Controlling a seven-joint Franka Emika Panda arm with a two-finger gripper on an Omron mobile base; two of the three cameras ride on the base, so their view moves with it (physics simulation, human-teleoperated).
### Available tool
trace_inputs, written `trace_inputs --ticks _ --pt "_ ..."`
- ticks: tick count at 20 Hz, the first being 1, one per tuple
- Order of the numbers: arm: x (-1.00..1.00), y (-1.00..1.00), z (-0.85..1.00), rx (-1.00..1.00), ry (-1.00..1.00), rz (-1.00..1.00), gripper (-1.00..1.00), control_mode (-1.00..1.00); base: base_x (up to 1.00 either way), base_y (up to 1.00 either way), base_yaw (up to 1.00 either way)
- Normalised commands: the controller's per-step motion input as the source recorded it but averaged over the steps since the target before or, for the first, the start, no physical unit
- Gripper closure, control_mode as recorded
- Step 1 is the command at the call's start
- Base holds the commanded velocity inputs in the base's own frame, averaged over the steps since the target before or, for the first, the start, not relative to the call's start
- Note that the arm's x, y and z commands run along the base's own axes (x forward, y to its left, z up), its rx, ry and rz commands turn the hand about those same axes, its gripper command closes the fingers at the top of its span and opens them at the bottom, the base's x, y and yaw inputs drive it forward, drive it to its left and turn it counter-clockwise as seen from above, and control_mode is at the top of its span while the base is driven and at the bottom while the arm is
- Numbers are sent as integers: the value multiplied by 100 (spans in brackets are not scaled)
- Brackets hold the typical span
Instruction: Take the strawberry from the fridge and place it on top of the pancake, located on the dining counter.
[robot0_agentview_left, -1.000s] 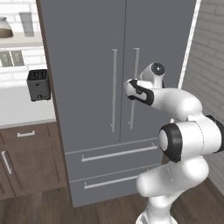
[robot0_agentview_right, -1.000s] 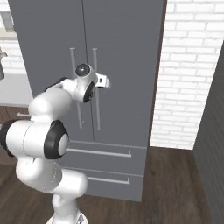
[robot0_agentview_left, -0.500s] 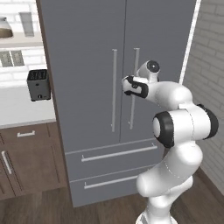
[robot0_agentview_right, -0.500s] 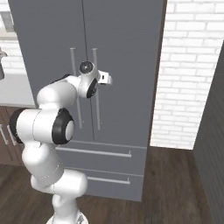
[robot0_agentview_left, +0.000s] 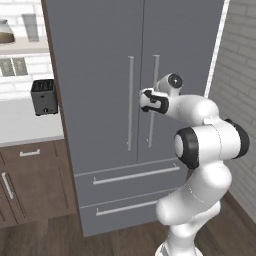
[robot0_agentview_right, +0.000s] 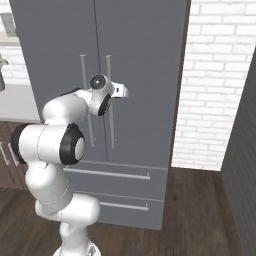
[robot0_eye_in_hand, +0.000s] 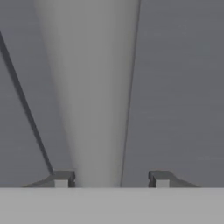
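Arm: elbow bent at frame right, forearm reaching level toward the fridge (robot0_agentview_left: 100, 100). Tool (robot0_eye_in_hand: 111, 179): jaws apart, straddling right door handle (robot0_eye_in_hand: 94, 96) at mid-frame. Fridge doors shut.

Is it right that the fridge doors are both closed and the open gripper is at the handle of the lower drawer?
Not quite. The fridge doors are closed and the gripper is open, but it is at a vertical door handle, not at a drawer. The hand view shows the handle between the fingertips; the left base view shows the hand well above the drawers.
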Motion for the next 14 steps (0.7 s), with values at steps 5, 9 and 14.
trace_inputs --ticks 5,9,14 --pt "-22 -2 0 0 0 0 100 -100 0 0 0" --pt "-81 -14 0 1 0 -1 100 -100 0 0 0" --pt "-100 -42 7 7 0 -5 100 -100 0 0 0"
